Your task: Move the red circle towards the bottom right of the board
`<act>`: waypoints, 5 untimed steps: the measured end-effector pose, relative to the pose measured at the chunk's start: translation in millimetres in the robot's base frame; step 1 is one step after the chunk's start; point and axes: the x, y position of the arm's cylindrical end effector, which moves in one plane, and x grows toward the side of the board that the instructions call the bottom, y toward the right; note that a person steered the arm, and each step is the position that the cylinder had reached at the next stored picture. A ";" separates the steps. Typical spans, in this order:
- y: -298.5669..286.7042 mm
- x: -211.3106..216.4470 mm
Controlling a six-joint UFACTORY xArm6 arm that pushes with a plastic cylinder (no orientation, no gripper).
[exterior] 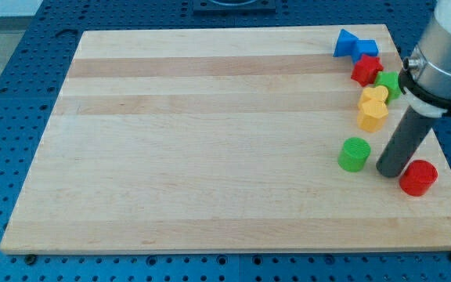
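Observation:
The red circle [419, 177] stands near the board's right edge, low in the view. My tip [389, 171] rests on the board just to the left of the red circle, close to touching it, between it and the green circle [355, 153]. The rod rises up and to the right to the arm's grey body.
A column of blocks lies along the right edge above: a blue block [353, 45] at the top right corner, a red star [366, 70], a green block [388, 83] partly behind the arm, and two yellow blocks [373, 96] [372, 115]. The wooden board [210, 141] sits on a blue perforated table.

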 end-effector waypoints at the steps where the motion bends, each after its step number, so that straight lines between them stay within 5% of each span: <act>1: 10.7 -17.5; 5: 45.0 22.4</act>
